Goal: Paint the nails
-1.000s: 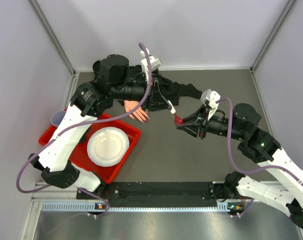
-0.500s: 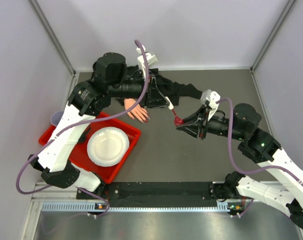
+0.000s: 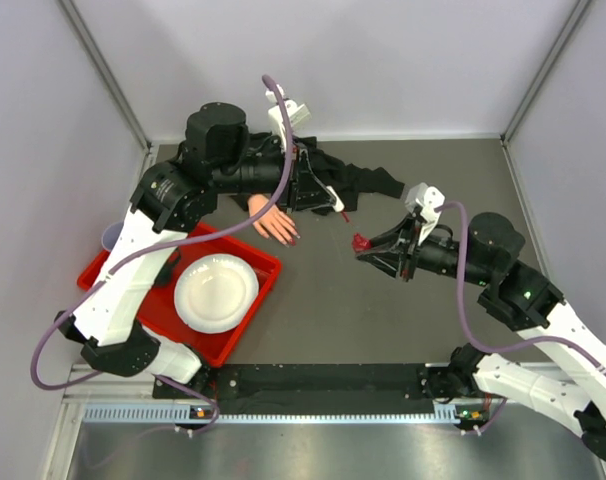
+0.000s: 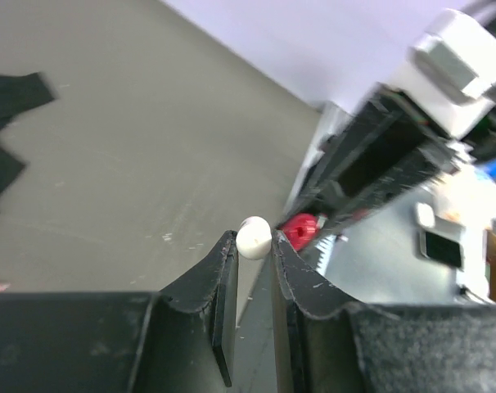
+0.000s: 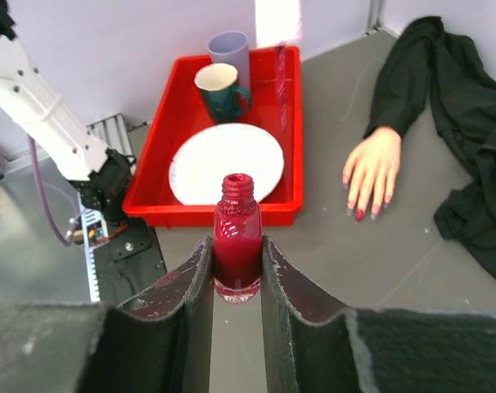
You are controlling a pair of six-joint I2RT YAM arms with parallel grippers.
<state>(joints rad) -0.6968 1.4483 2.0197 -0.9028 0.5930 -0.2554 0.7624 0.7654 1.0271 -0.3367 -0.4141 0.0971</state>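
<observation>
open tabletop between red tray, nails and right hand.

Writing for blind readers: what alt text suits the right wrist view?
The right gripper holds an uncapped red polish bottle. Beyond: a red tray with plate and mugs, and a mannequin hand with red nails.

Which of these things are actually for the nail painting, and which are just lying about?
For the job: nails on the mannequin hand; open red polish bottle in the right end effector; white-capped brush in the left end effector.
Lying about: red tray, white plate, lilac cup, dark green mug.
</observation>
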